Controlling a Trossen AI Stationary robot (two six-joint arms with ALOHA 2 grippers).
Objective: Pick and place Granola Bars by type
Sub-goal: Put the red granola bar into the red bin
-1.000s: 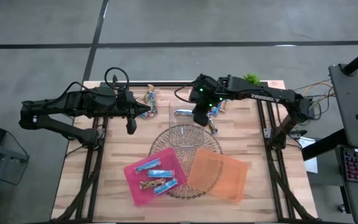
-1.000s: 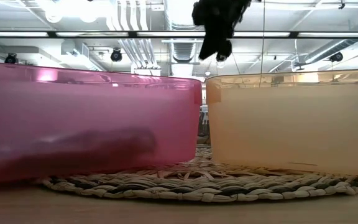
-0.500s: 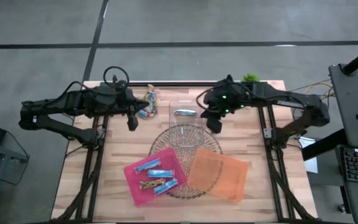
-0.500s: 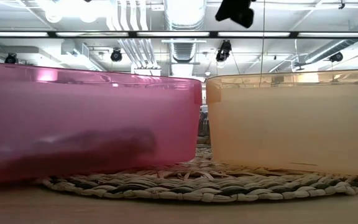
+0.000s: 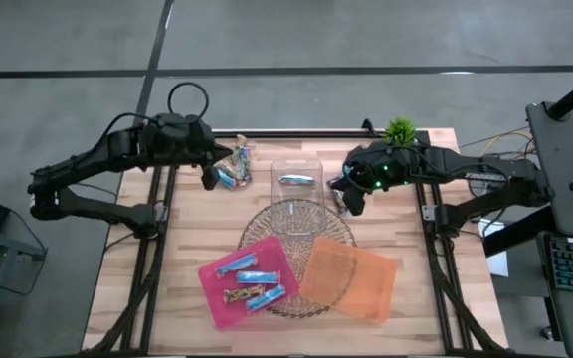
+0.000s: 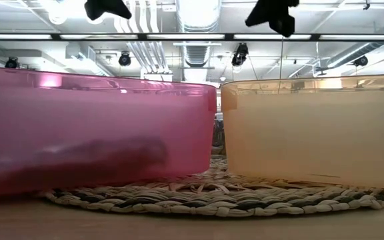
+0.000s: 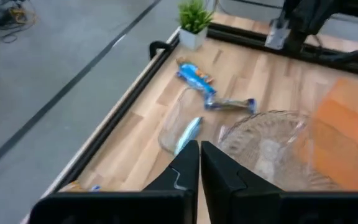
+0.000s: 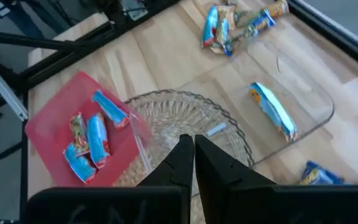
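Several granola bars in blue and tan wrappers lie in the pink tray (image 5: pixel 247 281). A small pile of bars (image 5: pixel 235 164) rests on the table at the far left, just beside my left gripper (image 5: pixel 210 179), which is shut and empty. One light blue bar (image 5: pixel 296 180) lies inside the clear box (image 5: pixel 296 169). At least three more bars (image 7: pixel 194 74) lie on the wood near the plant. My right gripper (image 5: pixel 352 202) hovers shut and empty to the right of the clear box. The orange tray (image 5: pixel 348 278) holds nothing that I can see.
Both trays sit on a round woven mat (image 5: pixel 296 231) at the table's middle. A small green plant (image 5: pixel 400 129) stands at the far right edge. Black frame rails run along the table's left and right sides. Bare wood shows at the near left and near right.
My right gripper has drawn back from over the clear box toward the table's right edge, rising a little and rolling, still shut. My left gripper has swung toward the far edge, closer to the pile of bars, still shut. No bar has moved.
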